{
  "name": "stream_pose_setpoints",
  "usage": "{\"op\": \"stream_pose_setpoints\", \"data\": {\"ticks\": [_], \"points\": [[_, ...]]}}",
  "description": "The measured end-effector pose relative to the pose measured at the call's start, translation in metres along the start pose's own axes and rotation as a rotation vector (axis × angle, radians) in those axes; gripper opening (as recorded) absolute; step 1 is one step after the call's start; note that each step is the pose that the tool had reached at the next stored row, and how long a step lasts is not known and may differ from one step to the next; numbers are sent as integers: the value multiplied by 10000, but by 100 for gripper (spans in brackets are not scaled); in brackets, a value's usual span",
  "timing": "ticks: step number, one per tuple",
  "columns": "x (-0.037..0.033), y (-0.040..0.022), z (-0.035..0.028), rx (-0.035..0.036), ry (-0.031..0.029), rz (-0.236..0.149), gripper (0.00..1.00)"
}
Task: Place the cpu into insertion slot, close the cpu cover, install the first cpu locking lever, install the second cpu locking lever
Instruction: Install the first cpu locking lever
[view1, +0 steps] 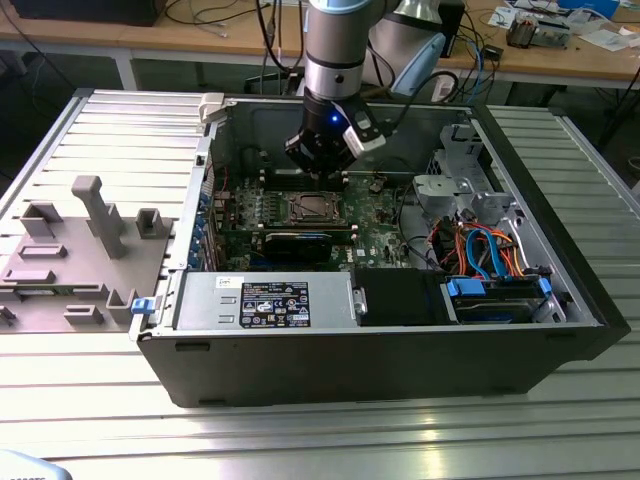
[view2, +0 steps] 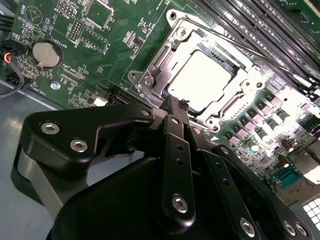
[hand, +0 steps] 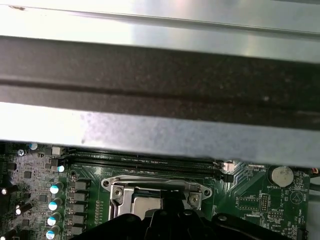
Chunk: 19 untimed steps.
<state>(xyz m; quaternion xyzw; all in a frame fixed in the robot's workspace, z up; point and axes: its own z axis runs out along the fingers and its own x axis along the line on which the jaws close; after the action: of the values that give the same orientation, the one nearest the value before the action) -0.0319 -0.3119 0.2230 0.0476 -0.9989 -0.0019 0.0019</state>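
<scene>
The cpu (view2: 200, 82) lies flat in the insertion slot (view1: 313, 207), its pale metal top bright under the light. The silvery cpu cover (view2: 248, 82) lies down around it, its open middle showing the chip. A thin lever rod (view2: 240, 46) runs along the socket's edge beside the memory slots. My gripper (view2: 175, 102) hangs just above the socket's far edge, its black fingers shut together with nothing between them. In the exterior view the gripper (view1: 318, 170) is inside the open computer case, over the motherboard (view1: 380, 215). The first wrist view shows the cover's rim (hand: 155, 184) ahead of the gripper (hand: 172, 197).
Long memory slots (view2: 260, 25) flank the socket. A coin battery (view2: 45, 54) sits on the green board. The case's metal wall (hand: 160, 75) stands close behind. A power supply (view1: 265, 300) and a drive cage with cables (view1: 490, 250) fill the case's front. A grey fixture (view1: 90, 215) stands outside on the exterior view's left.
</scene>
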Motion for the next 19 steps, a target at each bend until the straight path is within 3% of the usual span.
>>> {"op": "stream_pose_setpoints", "data": {"ticks": [19], "points": [[13, -133, -4, 28, 3, 2, 11]]}}
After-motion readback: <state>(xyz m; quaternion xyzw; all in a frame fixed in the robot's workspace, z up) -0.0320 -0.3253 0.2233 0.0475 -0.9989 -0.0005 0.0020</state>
